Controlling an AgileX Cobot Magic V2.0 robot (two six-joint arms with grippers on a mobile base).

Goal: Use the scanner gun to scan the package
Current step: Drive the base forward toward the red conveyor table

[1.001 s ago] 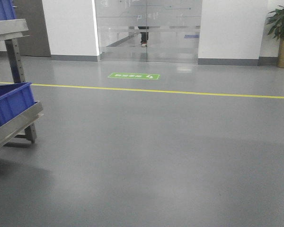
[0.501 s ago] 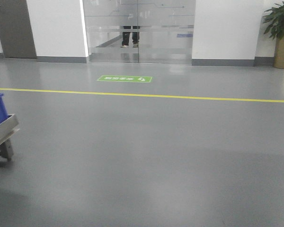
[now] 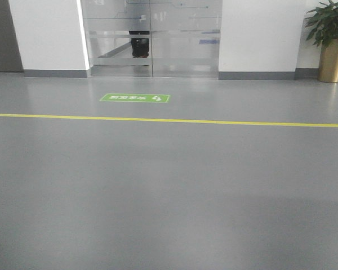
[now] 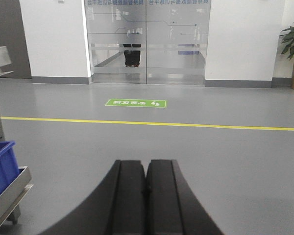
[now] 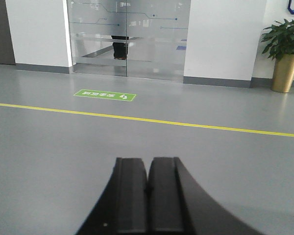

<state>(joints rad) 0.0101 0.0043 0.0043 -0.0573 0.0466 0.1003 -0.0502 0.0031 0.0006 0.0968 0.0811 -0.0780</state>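
Note:
The package and the scanner gun are out of view in every frame. My left gripper (image 4: 146, 166) is shut with nothing between its black fingers, held level over the grey floor. In the right wrist view my right gripper (image 5: 148, 164) is also shut and empty, pointing across the floor toward the glass doors. Neither gripper shows in the front view.
A metal rack (image 4: 10, 196) holding a blue bin (image 4: 0, 166) stands at the left. A yellow floor line (image 3: 169, 120) and green floor sign (image 3: 134, 98) lie ahead. Glass doors (image 3: 152, 36) are behind them, with a person's legs (image 3: 139, 45) visible. A potted plant (image 3: 330, 39) stands far right.
The front view has swung right: the metal rack and blue bin slid out of its left edge, and the green sign and doors shifted left.

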